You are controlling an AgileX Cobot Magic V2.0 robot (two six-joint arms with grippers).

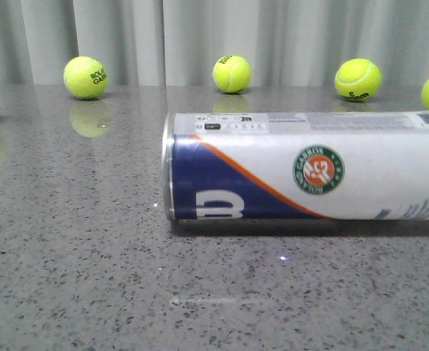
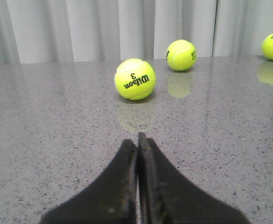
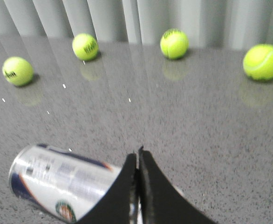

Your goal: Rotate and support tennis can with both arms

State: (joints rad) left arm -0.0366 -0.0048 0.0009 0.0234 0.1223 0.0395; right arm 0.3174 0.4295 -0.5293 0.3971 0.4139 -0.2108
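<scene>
The tennis can (image 1: 310,167) lies on its side on the grey table, its end cap toward the left, its navy panel, orange stripe and round badge facing the front camera. Its right end runs out of the front view. Neither gripper shows in the front view. My left gripper (image 2: 139,140) is shut and empty, low over bare table, pointing at a yellow ball; the can is out of its view. My right gripper (image 3: 138,156) is shut and empty, above the can (image 3: 62,179), which lies partly behind its fingers.
Several yellow tennis balls stand along the table's far edge before the grey curtain. A Wilson ball (image 2: 134,79) lies just ahead of my left gripper. Other balls (image 3: 174,43) lie beyond my right gripper.
</scene>
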